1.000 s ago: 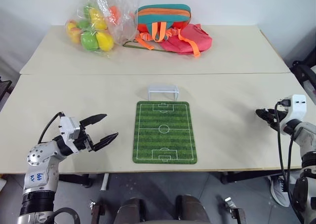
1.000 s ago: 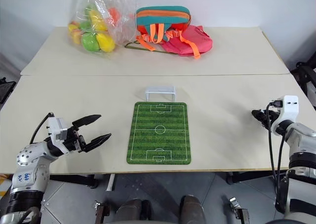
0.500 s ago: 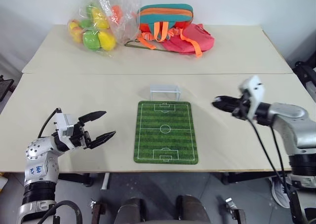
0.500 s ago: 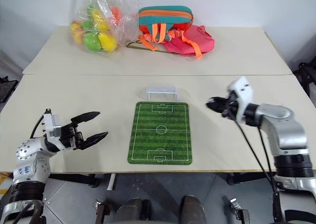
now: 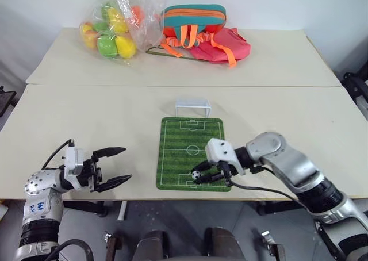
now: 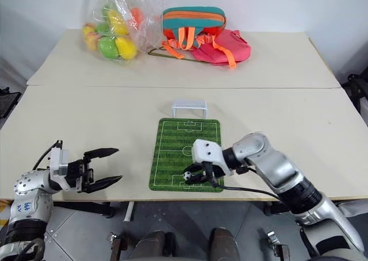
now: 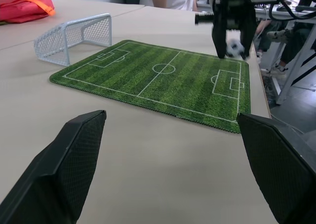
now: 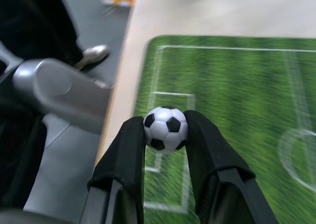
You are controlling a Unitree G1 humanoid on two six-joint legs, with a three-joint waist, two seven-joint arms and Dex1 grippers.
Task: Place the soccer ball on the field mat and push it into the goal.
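Since the earlier frames, right gripper (image 5: 202, 176) has swung in from the desk's right edge to the near end of the field mat (image 5: 181, 140). Its two black fingers (image 8: 129, 150) are pinched on the soccer ball (image 8: 166, 128), one on each side, ball at the fingertips. Ball hangs above the near goal box printed on the mat, close to the mat's near edge; contact with the mat cannot be told. Goal (image 5: 192, 107) stands beyond the gripper, just past the mat's far end, well apart from the ball. Left gripper (image 5: 113, 167) hovers over the desk (image 5: 276, 117) left of the mat, fingers spread wide, empty, pointing toward the mat.
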